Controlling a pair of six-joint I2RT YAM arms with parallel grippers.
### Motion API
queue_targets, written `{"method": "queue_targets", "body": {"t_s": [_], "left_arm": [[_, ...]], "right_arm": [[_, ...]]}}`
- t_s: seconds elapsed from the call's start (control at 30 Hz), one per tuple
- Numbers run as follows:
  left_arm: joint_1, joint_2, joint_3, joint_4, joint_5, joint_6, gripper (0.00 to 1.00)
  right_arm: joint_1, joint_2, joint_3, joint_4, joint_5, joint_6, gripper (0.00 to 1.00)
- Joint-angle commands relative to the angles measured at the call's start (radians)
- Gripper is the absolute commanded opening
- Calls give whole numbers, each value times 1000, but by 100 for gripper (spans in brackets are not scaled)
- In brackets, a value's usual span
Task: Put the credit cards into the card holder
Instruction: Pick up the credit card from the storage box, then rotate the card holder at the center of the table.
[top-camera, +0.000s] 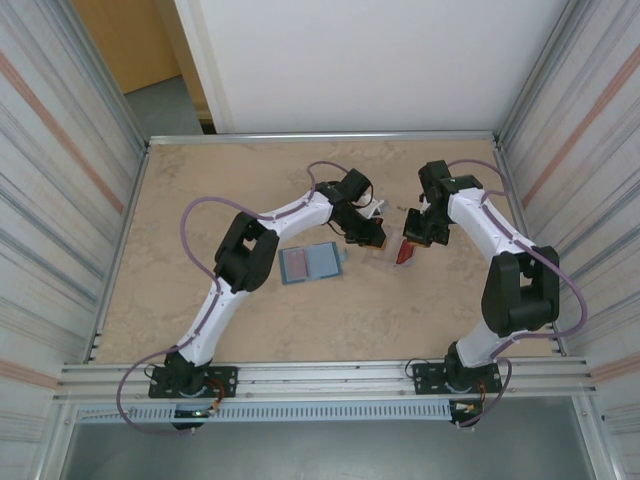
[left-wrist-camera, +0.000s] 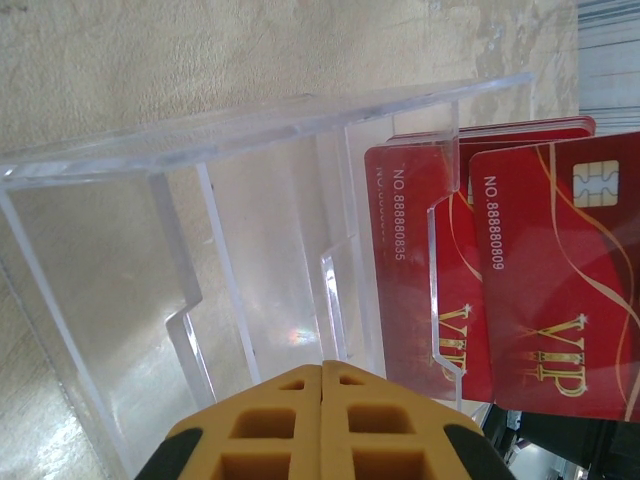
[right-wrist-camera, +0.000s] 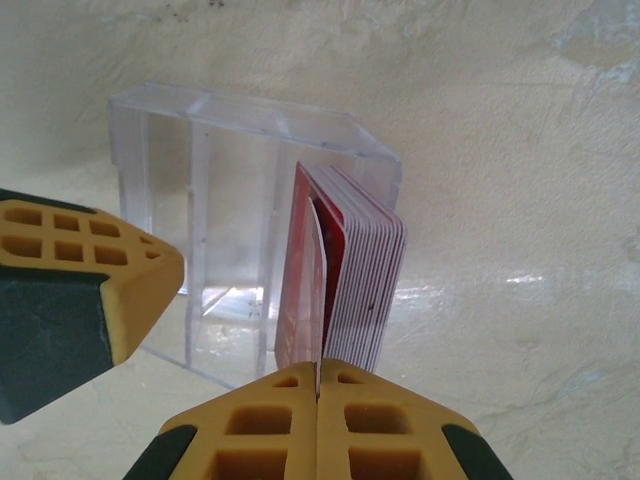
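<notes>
While my right gripper (right-wrist-camera: 318, 385) is clenched on the near edge of one red card (right-wrist-camera: 300, 270), that card leans a little away from the rest of the stack of cards (right-wrist-camera: 368, 270), which stands on edge in the end compartment of the clear case (right-wrist-camera: 200, 190). I read gold "VIP" lettering, a chip and a printed number on the card faces through the left wrist camera. The case's other compartments hold nothing that I can make out. My left gripper (left-wrist-camera: 322, 385) has its yellow pads pressed together at the case's edge, at the opposite end from the cards. I cannot tell whether a wall of the case is pinched between them. From overhead, the case sits on the worktop (top-camera: 200, 190) to the right of midway between its left and right edges and slightly nearer the far edge than the near one, with both grippers meeting over it. The wallet (top-camera: 310, 263) lies opened flat on the worktop, near the case on its left side and just beside my left arm's elbow, apart from both grippers, with a reddish card in its left side.
</notes>
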Motion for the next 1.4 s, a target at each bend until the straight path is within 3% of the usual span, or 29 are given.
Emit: {"method": "queue_targets", "body": {"t_s": [0.0,0.17,0.37,0.5,0.7,0.87,1.07,1.37], "left_arm": [[-3,21,-17,-73,-32,4,0],[25,-57,20,-107,-34,30,1],[78,-256,-68,-97,-82,148,22],[132,-436,-280,-57,-97,224,25],[162,-713,-652,-8,-252,425,28],[157,-853,-912,77,-372,575,36],[138,-913,-1070,150,-445,732,38],[77,-814,-1112,230,-615,854,39]], "right_arm": [[-16,-60,8,-17,-42,6,0],[-45,-143,-10,45,-153,24,0],[-54,-271,-64,121,-240,13,0],[-52,-349,-132,215,-311,31,0],[-8,-371,-174,308,-381,21,0],[11,-348,-161,281,-313,11,0],[-29,-357,-176,206,-257,4,0],[-67,-440,-251,215,-315,2,0]]}}
